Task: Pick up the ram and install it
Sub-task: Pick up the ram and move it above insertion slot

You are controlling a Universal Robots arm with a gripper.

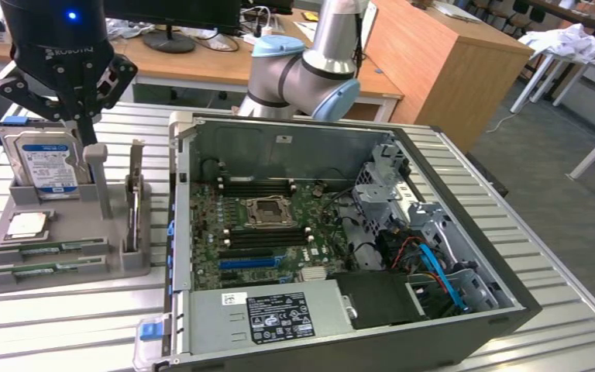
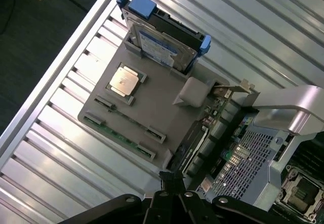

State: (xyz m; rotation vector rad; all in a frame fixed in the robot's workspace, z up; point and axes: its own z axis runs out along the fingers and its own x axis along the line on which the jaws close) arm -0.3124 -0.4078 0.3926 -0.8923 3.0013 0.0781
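Slatted metal desk is covered in the middle by an open computer case; near its edge at the exterior view's left a grey holder is placed. The ram stands on edge in the holder, just beside the processor chip, with a second stick next to it. The claw is fully closed, nothing is held, and it is positioned above the holder, near the upright card.

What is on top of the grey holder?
A hard drive standing upright, a processor chip, the ram standing on edge, one upright card. The drive covers what lies beneath it.
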